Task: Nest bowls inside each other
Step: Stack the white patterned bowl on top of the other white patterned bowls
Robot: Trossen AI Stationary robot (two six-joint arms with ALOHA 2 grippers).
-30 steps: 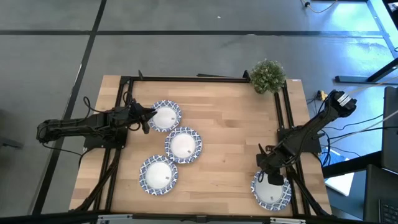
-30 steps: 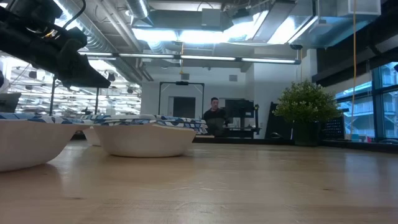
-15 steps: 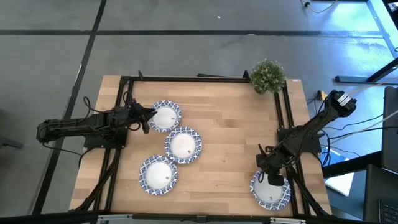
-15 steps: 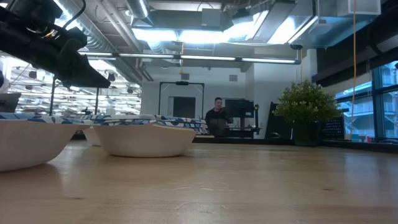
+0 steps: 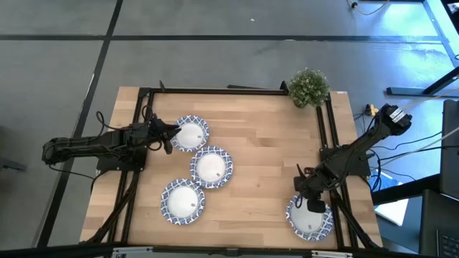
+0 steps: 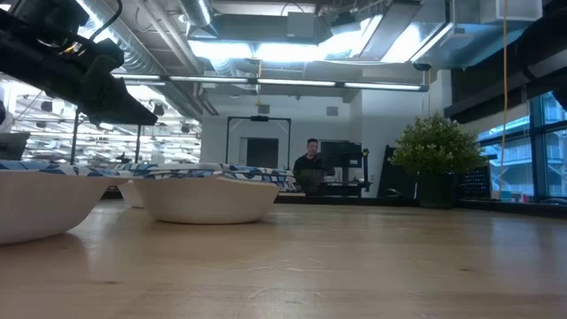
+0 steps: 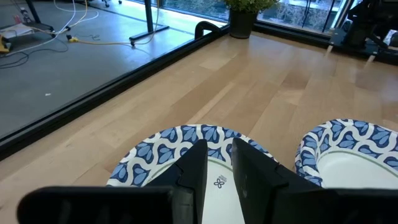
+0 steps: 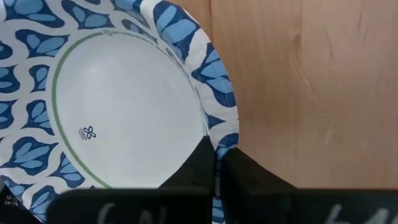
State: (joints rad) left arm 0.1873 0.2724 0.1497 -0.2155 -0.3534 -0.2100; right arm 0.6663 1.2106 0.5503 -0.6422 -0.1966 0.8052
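High view: right gripper [image 5: 313, 203] pinches a bowl [image 5: 310, 220] rim; left gripper [image 5: 170, 135] hovers over another bowl [image 5: 190, 133].

Bright, even overhead light; soft shadows.

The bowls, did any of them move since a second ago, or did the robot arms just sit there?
One did. The right gripper, pinching the rim of the bowl near the right front corner, has slid that bowl a little toward the left. The left gripper has stayed at the rim of the back bowl, and the three left bowls and the plant have not moved. Behind the table, a person shifted slightly.
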